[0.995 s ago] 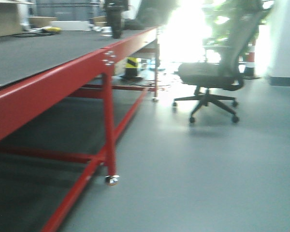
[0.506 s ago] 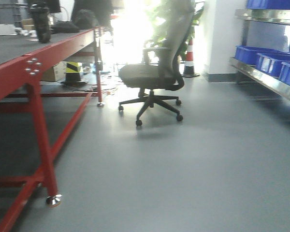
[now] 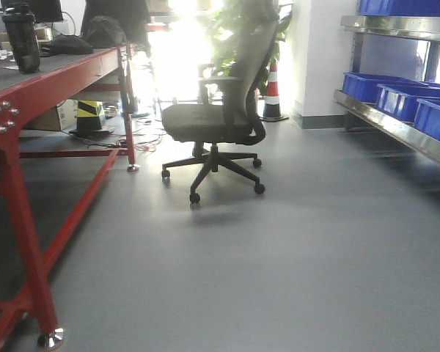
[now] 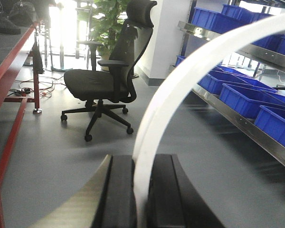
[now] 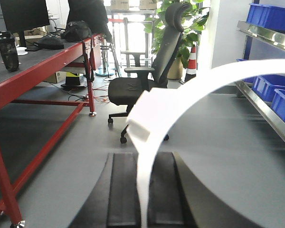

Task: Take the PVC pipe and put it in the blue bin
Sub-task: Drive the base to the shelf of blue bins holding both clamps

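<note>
Red table frame [image 3: 18, 191] with a dark grey top [image 3: 29, 77]. Pale grey floor [image 3: 293, 264]. Black chair [image 3: 209, 121]. Blue bins [image 3: 400, 99] on a silver shelf [image 3: 396, 128]. Orange-and-white striped cone [image 3: 272, 88]. Yellow-and-black striped object [image 3: 90, 114] under the table. Black bottle [image 3: 22, 38]. Green plant [image 5: 194, 19]. White pipe [image 4: 178, 76] between black pads [image 4: 119, 194]. The right wrist view shows the same colours.

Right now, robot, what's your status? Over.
Left gripper and right gripper each shut on curved white PVC pipe. Blue plastic bins on right shelf. Black office chair on floor ahead.
</note>
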